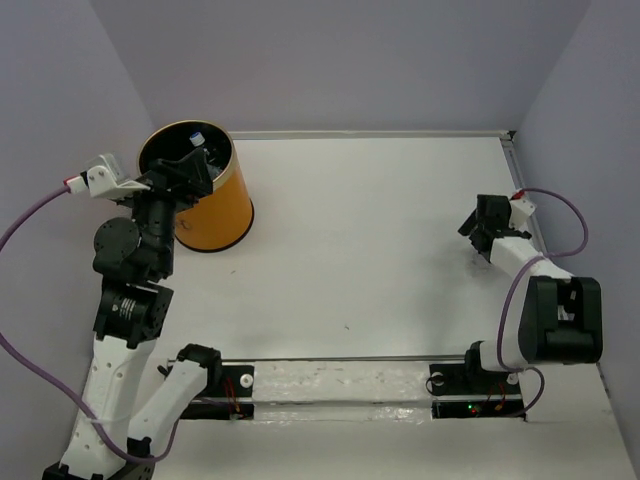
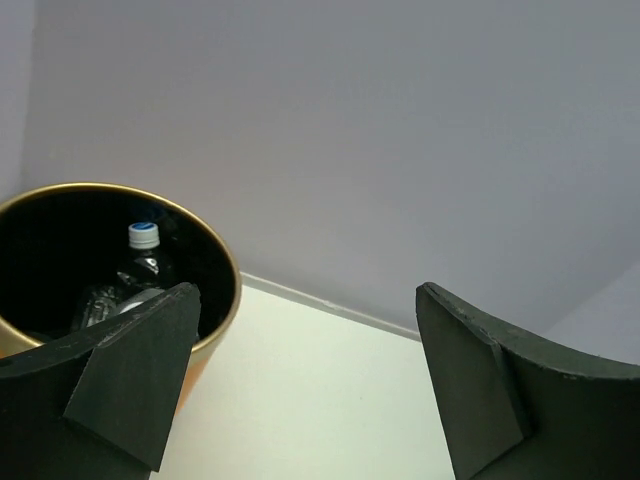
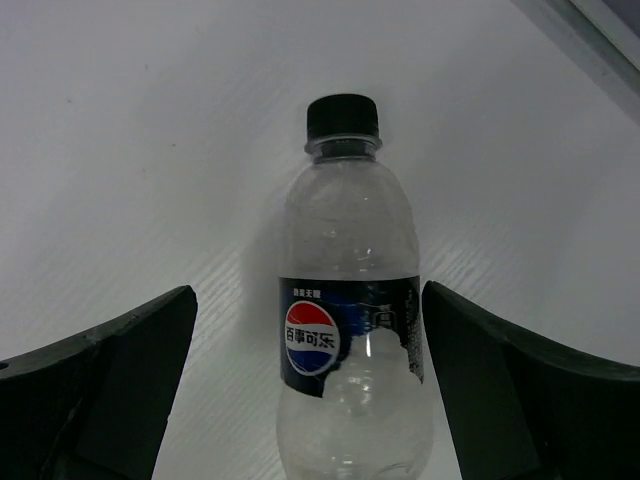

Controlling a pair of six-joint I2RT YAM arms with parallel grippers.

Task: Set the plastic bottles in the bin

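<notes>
The orange bin (image 1: 218, 212) stands at the back left, its black inside open upward. A clear bottle with a white cap (image 2: 142, 262) lies inside the bin (image 2: 50, 240); its cap also shows in the top view (image 1: 198, 135). My left gripper (image 1: 200, 166) hovers over the bin's near rim, open and empty (image 2: 300, 400). My right gripper (image 1: 474, 242) is open at the table's right side. In the right wrist view its fingers (image 3: 120, 370) stand either side of a clear bottle (image 3: 350, 330) with a black cap and dark blue label, apart from it.
A pale rail (image 1: 370, 133) runs along the table's back edge, with a corner post (image 1: 510, 135) at the back right. Lilac walls close in the left, back and right sides. A purple cable (image 1: 570, 215) loops off the right arm.
</notes>
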